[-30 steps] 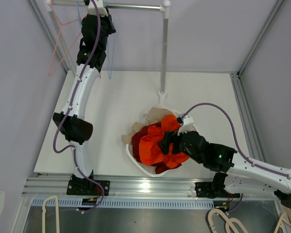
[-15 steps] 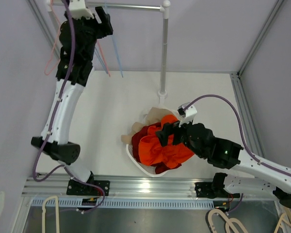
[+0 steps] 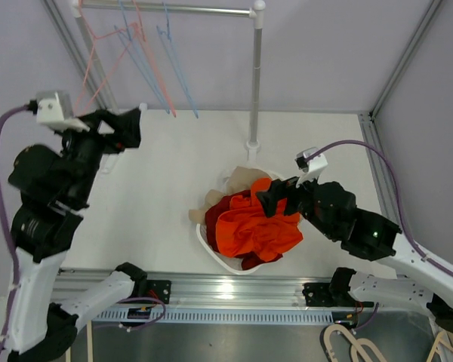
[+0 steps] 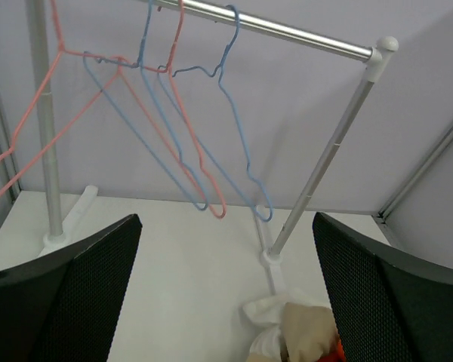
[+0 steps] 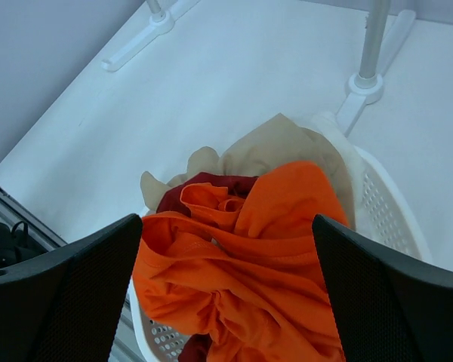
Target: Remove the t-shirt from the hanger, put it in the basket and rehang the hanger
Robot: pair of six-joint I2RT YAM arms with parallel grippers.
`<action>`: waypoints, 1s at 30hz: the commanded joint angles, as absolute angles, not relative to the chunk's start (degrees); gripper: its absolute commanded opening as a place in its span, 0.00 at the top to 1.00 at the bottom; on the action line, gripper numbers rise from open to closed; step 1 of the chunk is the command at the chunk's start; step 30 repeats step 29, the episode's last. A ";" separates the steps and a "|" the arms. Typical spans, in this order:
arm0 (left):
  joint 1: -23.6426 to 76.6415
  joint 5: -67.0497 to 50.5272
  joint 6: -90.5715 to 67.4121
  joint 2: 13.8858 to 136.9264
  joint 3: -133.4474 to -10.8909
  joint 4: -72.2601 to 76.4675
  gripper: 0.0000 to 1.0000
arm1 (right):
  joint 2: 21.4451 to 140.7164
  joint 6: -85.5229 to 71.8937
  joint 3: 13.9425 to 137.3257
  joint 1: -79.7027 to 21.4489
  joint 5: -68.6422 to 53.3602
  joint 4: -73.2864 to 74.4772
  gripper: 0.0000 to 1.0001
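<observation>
1. Top external view: the left gripper [image 3: 132, 128] sits high over the left side of the table [image 3: 166, 166]. It is well apart from the basket [image 3: 211, 255] and points toward the far rail [image 3: 174, 9].
2. In the left wrist view its two fingers [image 4: 68, 302] are spread wide, with nothing between them. Past them the rail runs across the top to a white cap on its upright post [image 4: 325, 166].
3. Thin wire hangers hang side by side on the rail, tilted at different angles: pink hangers [image 4: 220, 213] and blue hangers [image 4: 266, 215].
4. The orange t-shirt [image 3: 257, 230] is on no hanger. It lies crumpled on top of the pile in the white basket, which stands near the middle of the table, just in front of the post's foot.
5. Under and beside it in the basket are a dark red garment [image 3: 223, 211] and a beige cloth [image 3: 241, 181]. The beige cloth is on the far side, nearest the post.
6. The right gripper [image 3: 268, 200] is over the right edge of the pile, at the t-shirt's far corner.
7. In the right wrist view its fingers [image 5: 68, 302] are spread wide and pinch nothing. The orange cloth lies below the gap, and the basket's perforated rim shows to the right.
8. The right fingertips are above the cloth and do not touch it.
</observation>
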State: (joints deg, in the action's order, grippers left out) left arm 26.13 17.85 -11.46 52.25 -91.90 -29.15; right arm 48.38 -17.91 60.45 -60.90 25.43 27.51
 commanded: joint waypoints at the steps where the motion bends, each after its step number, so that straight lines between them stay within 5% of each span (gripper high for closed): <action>1: 26.37 19.07 -13.01 42.74 -82.74 -36.20 0.01 | 45.27 -17.58 63.89 -60.47 25.92 32.86 0.01; 14: 26.46 17.67 -14.67 13.03 -60.03 -46.14 0.00 | 34.81 -17.14 63.28 -60.29 30.67 42.88 0.01; 30: 26.37 16.43 -15.82 11.51 -55.46 -47.03 0.00 | 33.66 -18.19 61.70 -60.21 31.46 43.95 0.00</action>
